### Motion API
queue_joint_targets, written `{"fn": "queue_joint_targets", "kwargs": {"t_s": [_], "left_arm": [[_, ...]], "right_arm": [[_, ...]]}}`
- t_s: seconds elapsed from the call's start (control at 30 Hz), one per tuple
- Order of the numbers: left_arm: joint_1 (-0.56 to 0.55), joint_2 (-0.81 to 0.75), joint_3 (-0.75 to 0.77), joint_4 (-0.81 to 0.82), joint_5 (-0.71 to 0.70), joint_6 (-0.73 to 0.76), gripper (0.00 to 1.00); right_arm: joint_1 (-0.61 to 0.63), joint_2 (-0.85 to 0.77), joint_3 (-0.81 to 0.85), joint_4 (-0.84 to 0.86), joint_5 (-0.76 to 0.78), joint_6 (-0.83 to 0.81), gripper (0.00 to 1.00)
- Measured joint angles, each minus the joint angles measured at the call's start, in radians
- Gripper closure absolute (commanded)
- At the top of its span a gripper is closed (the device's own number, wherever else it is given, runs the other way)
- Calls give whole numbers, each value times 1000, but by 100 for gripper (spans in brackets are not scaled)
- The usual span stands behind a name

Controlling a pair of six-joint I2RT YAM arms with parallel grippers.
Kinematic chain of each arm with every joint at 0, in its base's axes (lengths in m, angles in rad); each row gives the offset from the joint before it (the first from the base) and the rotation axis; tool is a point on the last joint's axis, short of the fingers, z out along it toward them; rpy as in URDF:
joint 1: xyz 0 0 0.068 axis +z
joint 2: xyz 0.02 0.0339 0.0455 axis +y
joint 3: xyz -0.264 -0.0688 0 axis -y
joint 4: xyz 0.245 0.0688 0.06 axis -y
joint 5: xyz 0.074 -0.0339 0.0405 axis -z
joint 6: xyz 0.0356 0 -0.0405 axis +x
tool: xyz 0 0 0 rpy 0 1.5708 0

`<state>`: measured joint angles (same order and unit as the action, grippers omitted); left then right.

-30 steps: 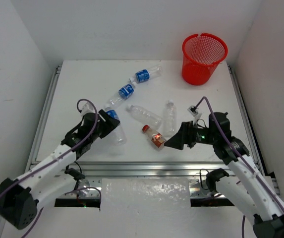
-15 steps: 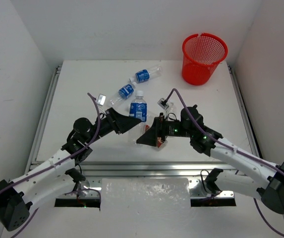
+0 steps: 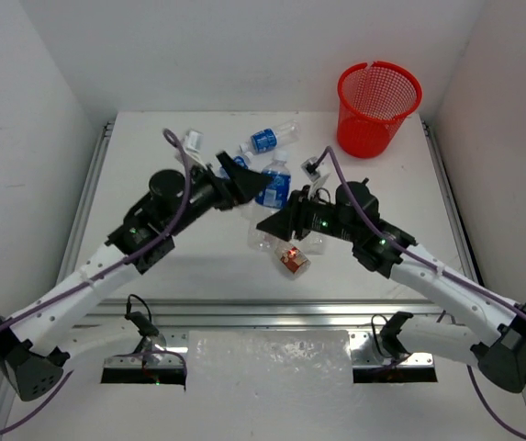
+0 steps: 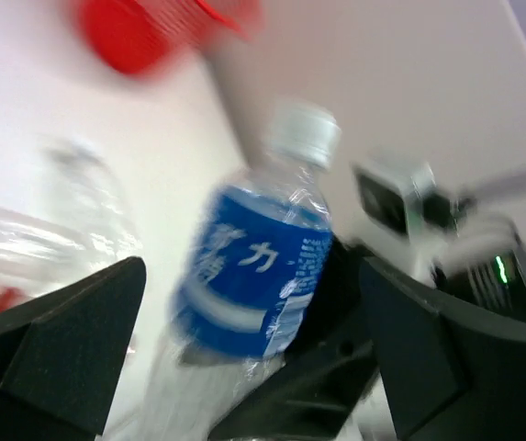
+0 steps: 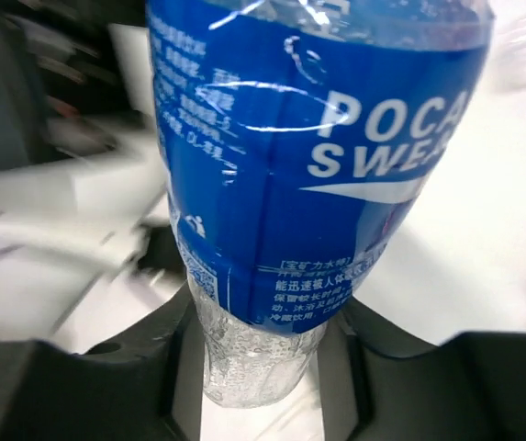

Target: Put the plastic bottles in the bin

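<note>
Work surface: a white table (image 3: 152, 266) inside a white-walled enclosure, with metal rails along its left and right edges. Both arms reach in to the middle of the table and meet there. The bin (image 3: 379, 108), a round red mesh wastebasket with a solid rim and a small notch in that rim, stands upright at the far right corner, well apart from both arms; no bottle shows inside it from above. The left gripper (image 3: 249, 182) has its fingers spread wide, and the left wrist view shows them standing clear on either side of the blue-labelled bottle (image 3: 277, 188) without touching it. The right gripper (image 3: 273, 223) is clamped on the lower, clear part of that same bottle, just below the label. The held bottle stands roughly upright between the 2 grippers, white cap uppermost, clear ribbed plastic above and below a blue wrap printed with white lettering. A second blue-labelled bottle (image 3: 267, 140) lies on its side further back, towards the bin. A third blue-labelled bottle (image 3: 236, 163) lies just behind the left gripper and is partly hidden by it. Plain clear bottles (image 3: 259, 242) lie on the table beneath and beside the right gripper, partly covered; their exact pose cannot be told. The red-capped bottle (image 3: 290, 260) lies nearest the arm bases, just in front of the right gripper.
</note>
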<state>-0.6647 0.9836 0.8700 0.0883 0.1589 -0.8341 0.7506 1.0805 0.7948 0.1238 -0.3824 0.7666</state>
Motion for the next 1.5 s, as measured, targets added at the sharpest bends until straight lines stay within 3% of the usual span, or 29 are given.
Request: {"fn": "queue_joint_targets", "kwargs": {"t_s": [0.13, 0.27, 0.47, 0.63, 0.73, 0.8, 0.83, 0.87, 0.9, 0.93, 1.1, 1.33, 1.4, 1.5], "left_arm": [[-1, 34, 319, -394, -430, 54, 0], [5, -48, 314, -591, -661, 103, 0], [5, -93, 163, -714, -676, 198, 0], [5, -12, 104, -705, -579, 233, 0], [3, 24, 79, -716, -530, 237, 0], [2, 26, 77, -718, -521, 235, 0], [2, 24, 77, -714, -521, 233, 0], [2, 22, 77, -711, -523, 229, 0], [2, 21, 77, -710, -524, 225, 0], [2, 21, 77, -706, -523, 223, 0], [1, 44, 77, -668, -486, 215, 0], [-75, 158, 62, -598, -460, 126, 0], [-106, 188, 47, -571, -456, 78, 0], [-172, 251, 43, -527, -465, -14, 0]], "right_arm": [[-124, 10, 127, -187, 167, -81, 100], [-362, 125, 315, -297, 269, -147, 100], [-565, 503, 726, -401, 364, -234, 100], [-649, 921, 1302, -545, 452, -324, 100], [-696, 1098, 1536, -565, 486, -353, 95], [-723, 1133, 1538, -547, 504, -369, 95], [-735, 1136, 1516, -541, 515, -377, 91], [-746, 1138, 1502, -541, 527, -383, 81], [-756, 1146, 1501, -544, 539, -391, 33], [-763, 1157, 1513, -544, 541, -394, 3], [-761, 1163, 1566, -521, 556, -428, 1], [-748, 1005, 1553, -568, 522, -431, 1], [-748, 927, 1515, -600, 474, -421, 1], [-740, 727, 1314, -647, 390, -383, 1]]}}
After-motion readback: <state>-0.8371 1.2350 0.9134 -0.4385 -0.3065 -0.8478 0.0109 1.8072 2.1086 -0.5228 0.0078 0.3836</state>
